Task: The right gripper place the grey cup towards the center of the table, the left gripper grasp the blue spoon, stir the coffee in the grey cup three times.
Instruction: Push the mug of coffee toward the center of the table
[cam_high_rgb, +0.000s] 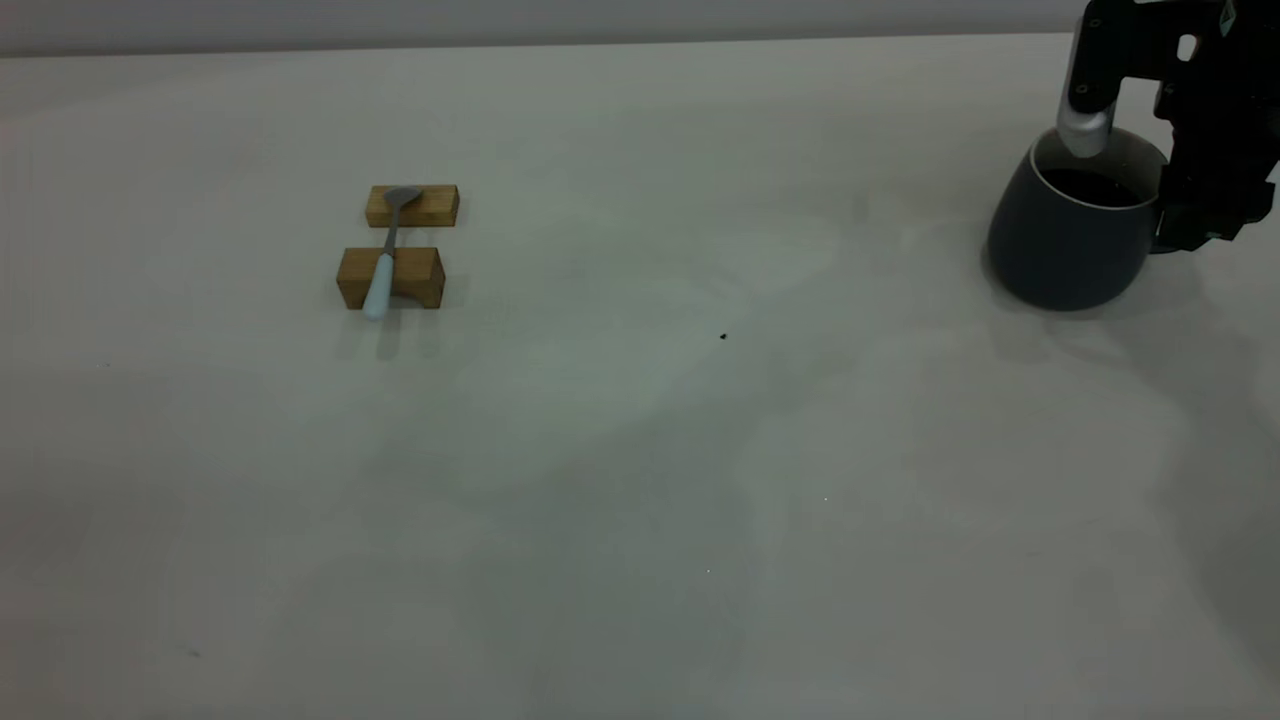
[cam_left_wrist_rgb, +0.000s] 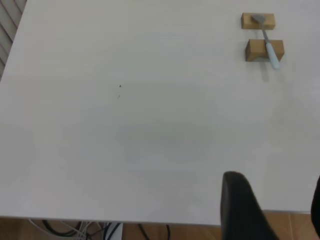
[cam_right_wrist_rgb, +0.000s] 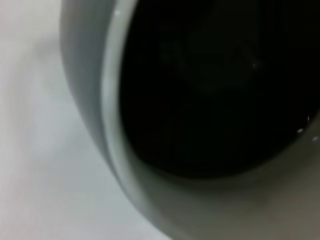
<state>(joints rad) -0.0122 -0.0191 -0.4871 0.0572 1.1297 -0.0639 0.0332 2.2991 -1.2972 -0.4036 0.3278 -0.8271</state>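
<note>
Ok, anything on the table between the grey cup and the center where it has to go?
Nothing visible. The table is bare between the grey cup and its middle except a tiny speck. The blue spoon on its wooden blocks lies far beyond.

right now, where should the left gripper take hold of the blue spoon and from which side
Probably the pale handle of the blue spoon, coming from straight above. It lies across two wooden blocks, bowl on the far block, handle end overhanging the near one. That raised pose leaves room for fingers on either side of the slim handle.
</note>
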